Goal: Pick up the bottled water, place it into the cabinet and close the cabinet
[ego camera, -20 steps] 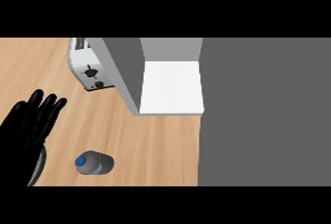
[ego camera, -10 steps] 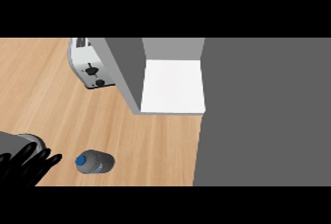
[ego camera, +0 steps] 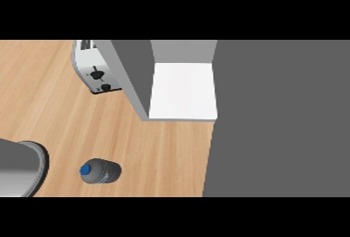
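The bottled water (ego camera: 100,171) stands upright on the wooden counter and shows from above as a grey round body with a blue cap. The cabinet (ego camera: 183,90) at the upper middle is open, its white shelf floor bare, with a grey panel (ego camera: 131,74) along its left side. A grey rimmed object stands at the lower left edge, just left of the bottle and apart from it. Neither hand shows in the head view.
A silver toaster (ego camera: 96,70) sits on the counter against the cabinet's left panel. A large flat grey surface (ego camera: 280,120) fills the right side. The wooden counter (ego camera: 61,120) stretches between the toaster and the bottle.
The left hand, raised and open at the left edge a second ago, sank to the lower left and left the view. Nothing of its forearm shows now. The bottle has not moved.
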Robot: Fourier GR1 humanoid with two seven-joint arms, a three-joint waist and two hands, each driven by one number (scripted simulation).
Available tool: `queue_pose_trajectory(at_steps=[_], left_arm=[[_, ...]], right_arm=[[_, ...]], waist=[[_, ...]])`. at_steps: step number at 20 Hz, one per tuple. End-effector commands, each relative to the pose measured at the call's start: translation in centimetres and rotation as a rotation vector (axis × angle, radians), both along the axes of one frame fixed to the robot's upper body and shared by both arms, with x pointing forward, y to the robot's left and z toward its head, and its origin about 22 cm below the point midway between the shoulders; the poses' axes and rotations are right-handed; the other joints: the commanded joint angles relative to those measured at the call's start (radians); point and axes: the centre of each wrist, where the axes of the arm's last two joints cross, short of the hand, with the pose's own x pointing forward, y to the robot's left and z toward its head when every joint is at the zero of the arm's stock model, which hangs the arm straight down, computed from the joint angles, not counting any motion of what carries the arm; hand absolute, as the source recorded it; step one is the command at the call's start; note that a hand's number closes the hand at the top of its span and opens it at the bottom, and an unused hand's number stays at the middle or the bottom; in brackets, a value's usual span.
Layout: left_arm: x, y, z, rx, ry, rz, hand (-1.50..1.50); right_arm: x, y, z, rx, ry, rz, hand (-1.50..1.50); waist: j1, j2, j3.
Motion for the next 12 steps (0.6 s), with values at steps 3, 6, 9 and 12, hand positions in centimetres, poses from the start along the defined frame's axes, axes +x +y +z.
queue_pose_trajectory(at_steps=[3, 6, 9, 12], left_arm=[[-1.2, 1.3, 2.0, 0.029, 0.033, 0.010, -1.50], [-1.5, 1.5, 1.6, 0.035, 0.009, 0.030, -1.50], [-2.2, 2.3, 1.4, 0.046, 0.042, 0.021, -1.50], [-1.1, 1.3, 1.7, 0.045, 0.024, 0.044, -1.50]], right_arm=[[-2.6, -0.4, 3.2, 0.006, -0.032, -0.001, -1.50], [-2.7, 0.1, 3.5, 0.029, -0.029, 0.003, -1.50], [-2.5, 0.2, 3.2, 0.015, -0.020, 0.003, -1.50], [-2.7, 0.8, 3.9, 0.028, -0.022, -0.002, -1.50]], waist=[[-0.002, 0.001, 0.000], [-0.005, 0.002, 0.000], [-0.004, 0.001, 0.000], [-0.013, 0.003, 0.000]])
